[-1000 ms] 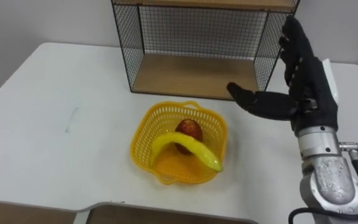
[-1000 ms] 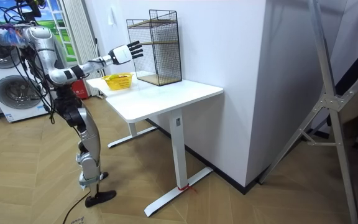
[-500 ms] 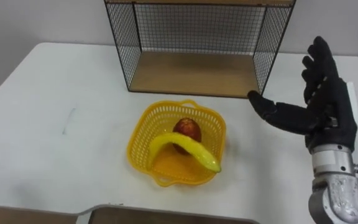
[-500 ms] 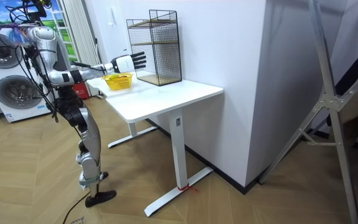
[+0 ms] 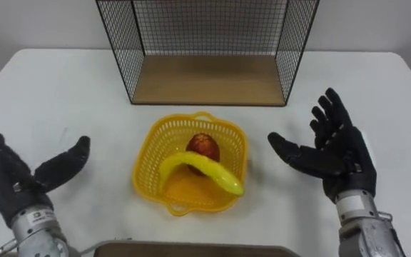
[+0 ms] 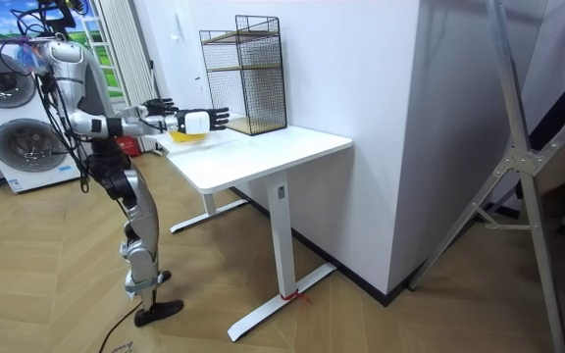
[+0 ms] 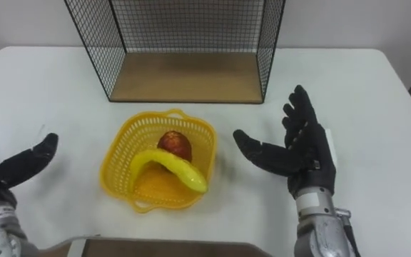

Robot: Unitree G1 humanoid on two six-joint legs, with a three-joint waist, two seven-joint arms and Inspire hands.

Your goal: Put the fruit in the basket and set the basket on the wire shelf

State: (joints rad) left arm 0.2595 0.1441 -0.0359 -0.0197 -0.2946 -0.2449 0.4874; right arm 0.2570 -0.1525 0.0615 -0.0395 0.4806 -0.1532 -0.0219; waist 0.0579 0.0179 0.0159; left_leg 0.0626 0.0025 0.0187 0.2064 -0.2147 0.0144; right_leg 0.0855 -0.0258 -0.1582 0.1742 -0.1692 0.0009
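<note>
Table (image 5: pixel 384 93): basket (image 5: pixel 150 158) between left robot hand (image 5: pixel 11 184), right robot hand (image 5: pixel 340 155).

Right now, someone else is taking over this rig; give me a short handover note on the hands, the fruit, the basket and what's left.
Left hand open, left of the basket, holding nothing.
Right hand open, right of the basket, apart from it.
Yellow basket stands on the white table before the wire shelf; banana and red fruit lie inside.
Done: fruit loaded.
Left: grasp basket, set it on the shelf.
</note>
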